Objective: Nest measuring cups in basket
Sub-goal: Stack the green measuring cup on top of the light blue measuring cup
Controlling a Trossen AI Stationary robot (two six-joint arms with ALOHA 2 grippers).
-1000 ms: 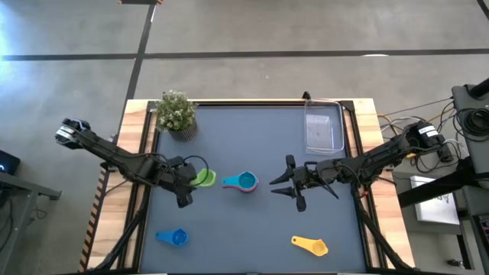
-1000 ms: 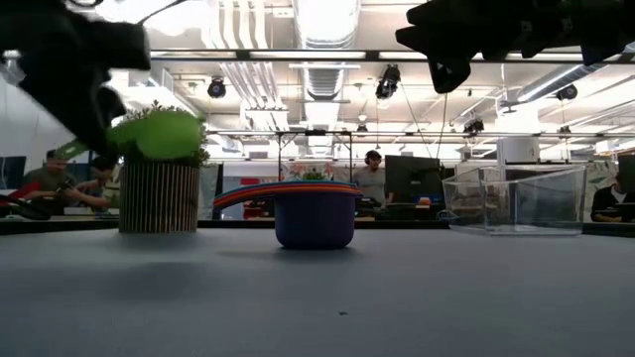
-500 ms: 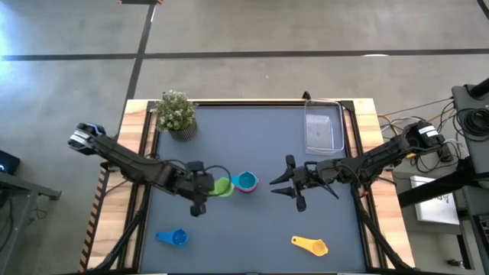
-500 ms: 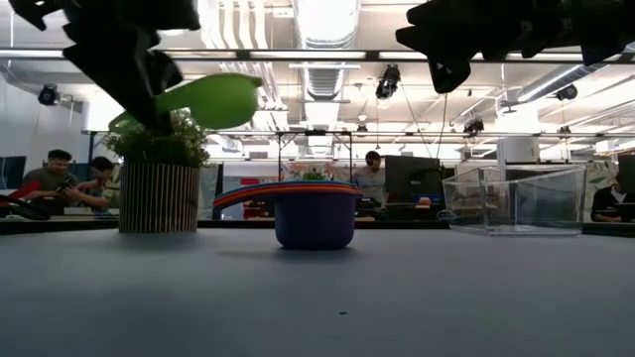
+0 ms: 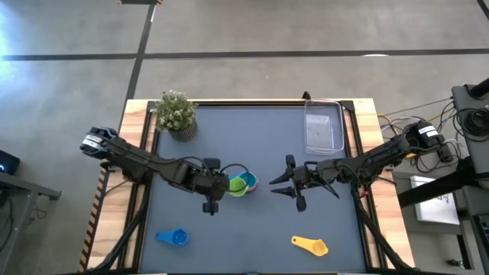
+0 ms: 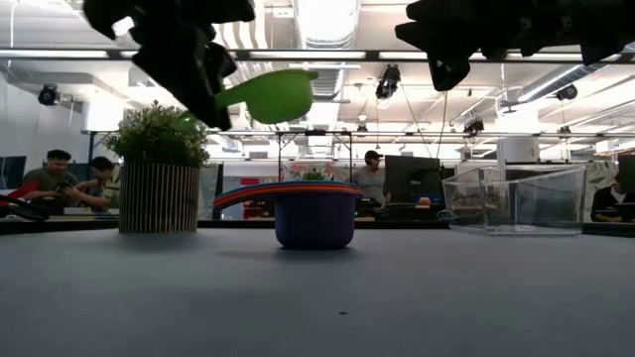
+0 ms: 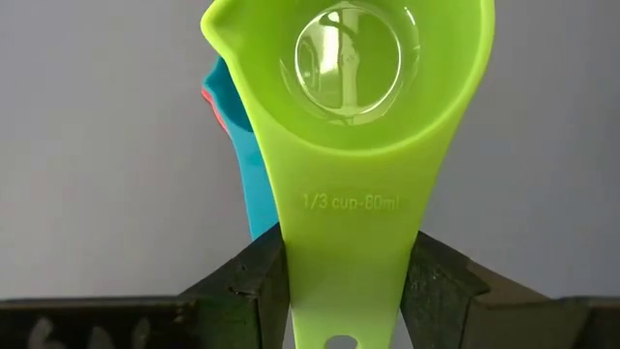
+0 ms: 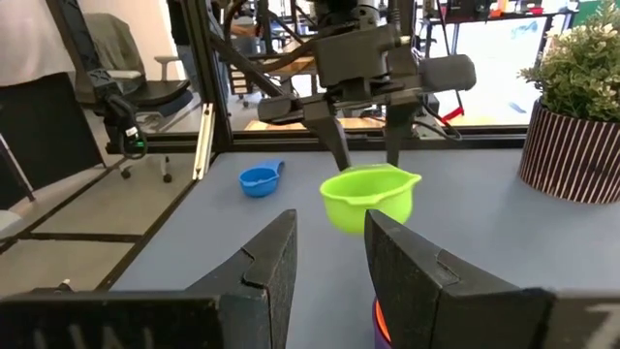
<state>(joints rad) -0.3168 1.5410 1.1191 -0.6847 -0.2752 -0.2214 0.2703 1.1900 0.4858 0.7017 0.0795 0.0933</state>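
My left gripper [image 5: 216, 186] is shut on a green measuring cup [image 5: 237, 186], carried above a nested stack of cups [image 5: 249, 182] at mid-table. The low view shows the green cup [image 6: 270, 95] in the air above and left of the stack [image 6: 316, 213], whose purple bottom cup stands on the table. My right gripper [image 5: 286, 186] hovers just right of the stack, open, nothing between its fingers. The clear basket [image 5: 324, 126] stands at the far right. A blue cup [image 5: 174, 237] and a yellow cup [image 5: 310, 245] lie near the front edge. My left gripper pinches the green cup's flat handle [image 7: 344, 281] by its two long edges, toward the free end with the hole. The fingers [image 7: 254, 283] slant down from the table's left and lie across the handle. The cup is lifted clear, bowl up and roughly level.
A small potted plant [image 5: 177, 113] stands at the far left corner. Bare dark mat lies between the stack and the basket and along the middle front. People sit beyond the table's far side in the low view.
My left gripper has carried the green cup toward the table's right edge, up to the stack, rising a little. The wrist has rolled, so the cup has come from tilted to roughly level. The grip has stayed the same.
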